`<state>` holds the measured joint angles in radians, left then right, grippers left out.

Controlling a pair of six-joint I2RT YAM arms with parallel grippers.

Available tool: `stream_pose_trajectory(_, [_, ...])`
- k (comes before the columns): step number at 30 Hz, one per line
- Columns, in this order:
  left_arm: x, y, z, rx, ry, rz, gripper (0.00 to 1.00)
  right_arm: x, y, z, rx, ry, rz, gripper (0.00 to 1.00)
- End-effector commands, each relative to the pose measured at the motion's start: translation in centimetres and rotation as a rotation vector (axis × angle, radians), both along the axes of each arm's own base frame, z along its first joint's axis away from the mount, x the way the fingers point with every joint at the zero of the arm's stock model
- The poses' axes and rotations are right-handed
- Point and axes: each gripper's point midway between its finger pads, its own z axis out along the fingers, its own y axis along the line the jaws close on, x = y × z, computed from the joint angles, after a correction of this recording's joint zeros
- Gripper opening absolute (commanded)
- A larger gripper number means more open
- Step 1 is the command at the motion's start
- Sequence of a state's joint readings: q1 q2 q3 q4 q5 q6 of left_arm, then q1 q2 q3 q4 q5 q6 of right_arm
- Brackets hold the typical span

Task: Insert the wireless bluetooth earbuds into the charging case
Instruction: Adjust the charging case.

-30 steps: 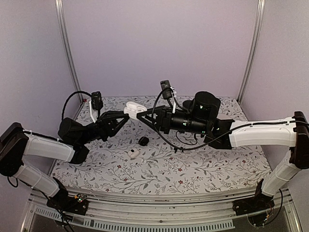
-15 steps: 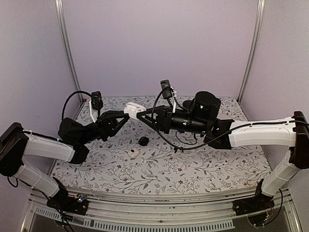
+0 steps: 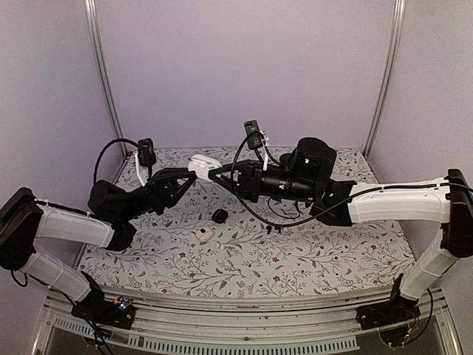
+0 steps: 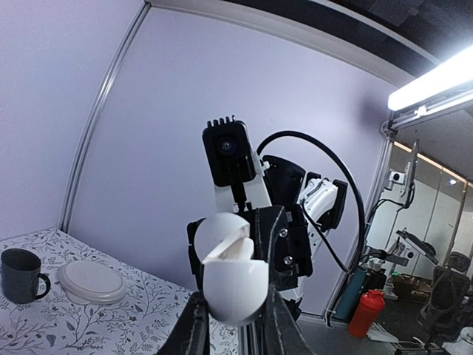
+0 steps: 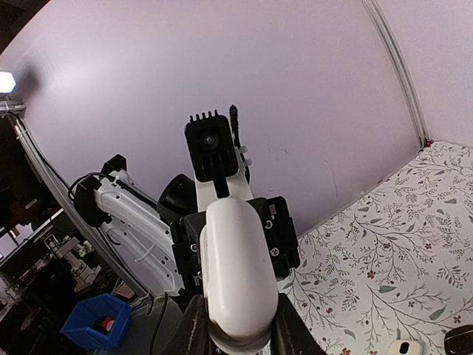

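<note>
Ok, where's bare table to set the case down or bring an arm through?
Widest bare patch: near-right tablecloth, between the right forearm and front edge. Also the near-left strip, left of the small white piece. Crowded: centre, where the round black case, that piece and a drooping cable lie roughly below the held white charging case.
</note>
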<state>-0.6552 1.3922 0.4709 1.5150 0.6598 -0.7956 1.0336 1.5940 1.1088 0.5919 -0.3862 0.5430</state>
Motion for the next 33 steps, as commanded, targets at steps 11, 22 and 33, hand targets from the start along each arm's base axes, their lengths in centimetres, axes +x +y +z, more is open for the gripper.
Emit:
stream_pose_trajectory(11, [-1.0, -0.7, 1.1, -0.004, -0.055, -0.044, 0.31, -1.6, 1.3, 2.0, 0.055, 0.001, 0.103, 0.03])
stream_pose_trajectory(22, [-0.9, -0.6, 1.3, -0.022, -0.053, -0.037, 0.19, -1.5, 1.3, 1.6, 0.045, 0.010, 0.098, 0.03])
stream_pose_trajectory(33, [-1.6, -0.8, 0.7, 0.022, -0.100, -0.048, 0.00, -0.9, 0.5, 1.1, 0.004, 0.013, 0.048, 0.52])
